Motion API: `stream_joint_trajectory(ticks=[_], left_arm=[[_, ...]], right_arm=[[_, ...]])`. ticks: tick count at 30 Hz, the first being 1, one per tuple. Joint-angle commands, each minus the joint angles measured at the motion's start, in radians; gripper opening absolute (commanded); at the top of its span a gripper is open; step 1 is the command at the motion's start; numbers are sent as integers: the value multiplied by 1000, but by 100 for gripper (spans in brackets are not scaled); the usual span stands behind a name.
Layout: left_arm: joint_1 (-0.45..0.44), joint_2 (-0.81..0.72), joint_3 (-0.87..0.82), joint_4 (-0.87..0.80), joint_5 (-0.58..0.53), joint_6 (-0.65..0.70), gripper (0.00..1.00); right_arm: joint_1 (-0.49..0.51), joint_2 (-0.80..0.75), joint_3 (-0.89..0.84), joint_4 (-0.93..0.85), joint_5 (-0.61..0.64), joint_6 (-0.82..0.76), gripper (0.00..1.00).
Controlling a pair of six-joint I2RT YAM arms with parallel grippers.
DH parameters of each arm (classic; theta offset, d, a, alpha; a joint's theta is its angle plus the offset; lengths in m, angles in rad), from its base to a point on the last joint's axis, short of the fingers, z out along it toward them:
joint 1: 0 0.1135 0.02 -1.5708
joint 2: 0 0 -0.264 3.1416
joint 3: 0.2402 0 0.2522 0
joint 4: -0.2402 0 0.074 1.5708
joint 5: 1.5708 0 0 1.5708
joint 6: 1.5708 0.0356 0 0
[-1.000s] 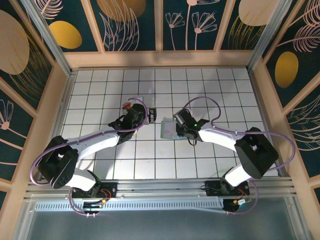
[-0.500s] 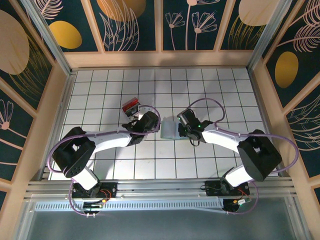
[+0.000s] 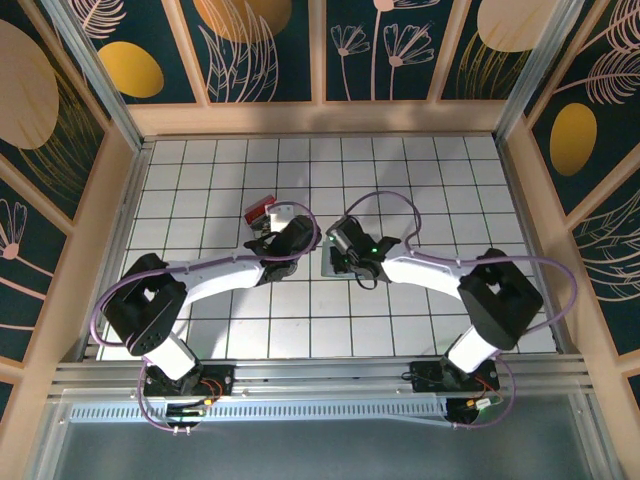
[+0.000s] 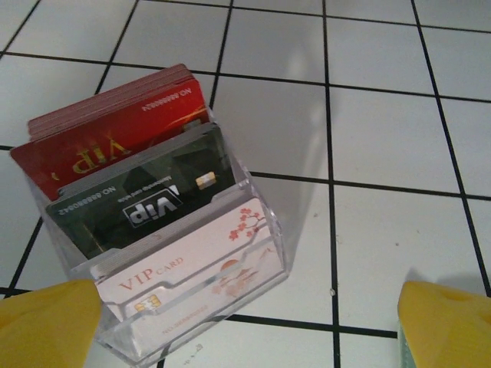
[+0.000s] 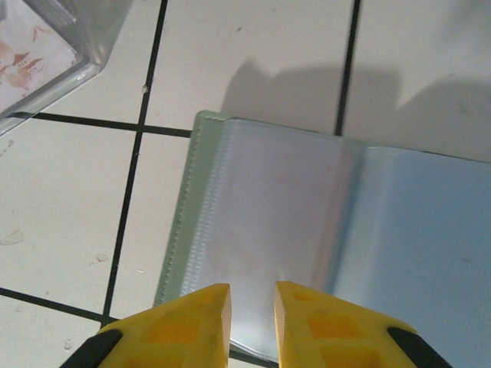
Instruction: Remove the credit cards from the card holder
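Left pincer has swung in, wide open and empty, beside the clear plastic box of VIP cards, and the pale grey-green plastic card holder lies open on the desk under the right pincer, which has narrowed to a slit, can't tell if it's pinching, so the credit cards are probably not out yet.

white gridded table; wooden-framed teal walls with golden floral print

The right gripper has moved left in the top view and now hides most of the card holder. The left arm's elbow has swung right, uncovering the clear box.
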Motion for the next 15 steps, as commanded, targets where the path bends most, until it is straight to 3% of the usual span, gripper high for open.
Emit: stream_joint_trajectory(ticks=[1,8,15], left_arm=[[8,-51,-11,-37,-49,-53,99],[33,-85,-54,-45,-46,-80,99],[64,-111,-82,-45,-25,-97,99]], right_arm=[[7,56,51,-29,19,24,27],[9,109,79,-41,26,31,46],[22,128,78,-41,12,22,55]])
